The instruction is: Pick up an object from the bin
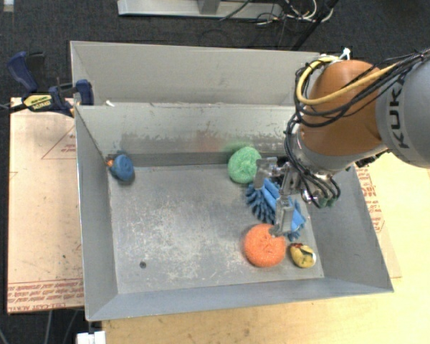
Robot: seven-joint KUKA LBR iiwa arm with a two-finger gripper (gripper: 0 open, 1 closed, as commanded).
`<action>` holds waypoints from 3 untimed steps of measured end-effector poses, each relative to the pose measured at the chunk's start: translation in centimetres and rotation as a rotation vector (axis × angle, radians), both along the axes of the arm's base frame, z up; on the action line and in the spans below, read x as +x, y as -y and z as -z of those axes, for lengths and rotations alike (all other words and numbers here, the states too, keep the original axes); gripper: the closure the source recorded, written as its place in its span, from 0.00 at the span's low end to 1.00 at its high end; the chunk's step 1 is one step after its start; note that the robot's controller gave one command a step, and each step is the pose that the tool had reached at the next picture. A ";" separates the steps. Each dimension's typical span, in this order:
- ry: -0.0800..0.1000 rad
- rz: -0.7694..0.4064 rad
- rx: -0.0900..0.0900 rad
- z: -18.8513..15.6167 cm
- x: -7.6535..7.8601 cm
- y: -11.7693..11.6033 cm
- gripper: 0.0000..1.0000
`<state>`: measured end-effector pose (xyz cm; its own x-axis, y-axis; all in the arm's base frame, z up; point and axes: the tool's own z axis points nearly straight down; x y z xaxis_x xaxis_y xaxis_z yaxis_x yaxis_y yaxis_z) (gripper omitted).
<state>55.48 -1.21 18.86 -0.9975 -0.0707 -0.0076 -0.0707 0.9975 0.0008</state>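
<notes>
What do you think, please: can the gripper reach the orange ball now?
Probably yes: the gripper sits by the orange ball, whose top lies bare; the blue bristly toy crowds its far side.

A robotics lab: KUKA arm [412, 113], grey bin [186, 124], cables [301, 2] on carpet [57, 13].

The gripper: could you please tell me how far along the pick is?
Done: the gripper is down inside the bin, among its things. In hand: it sits over the blue spiky toy, beside the orange ball; no grasp is visible. Left: gripping and lifting one thing out.
</notes>
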 end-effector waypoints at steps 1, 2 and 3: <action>-0.001 -0.166 -0.002 5.1 -1.0 0.4 0.00; -0.003 -0.448 -0.002 8.8 -3.1 1.7 0.00; 0.000 -0.600 -0.003 8.2 -5.4 0.9 1.00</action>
<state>50.12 -2.15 10.70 -0.7836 -0.6212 -0.0065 -0.6212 0.7836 -0.0018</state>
